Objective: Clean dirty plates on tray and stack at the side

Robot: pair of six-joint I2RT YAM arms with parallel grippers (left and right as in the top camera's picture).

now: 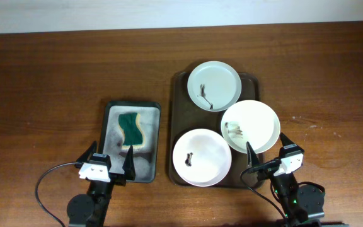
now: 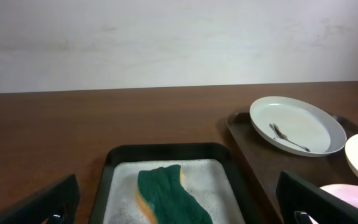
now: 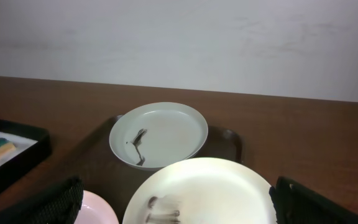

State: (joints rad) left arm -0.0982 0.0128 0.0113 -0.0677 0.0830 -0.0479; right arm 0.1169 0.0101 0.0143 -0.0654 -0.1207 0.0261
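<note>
Three dirty white plates lie on the dark brown tray: a faintly greenish one at the back, one at the right overhanging the tray's edge, and one at the front. Each holds dark dirt streaks. My left gripper is open and empty over the near end of the grey sponge tray. My right gripper is open and empty just in front of the right plate. The back plate also shows in the left wrist view and the right wrist view.
A green and yellow sponge lies in soapy foam in the small grey tray, also seen in the left wrist view. The wooden table spreads to the left and the right. A pale wall stands behind.
</note>
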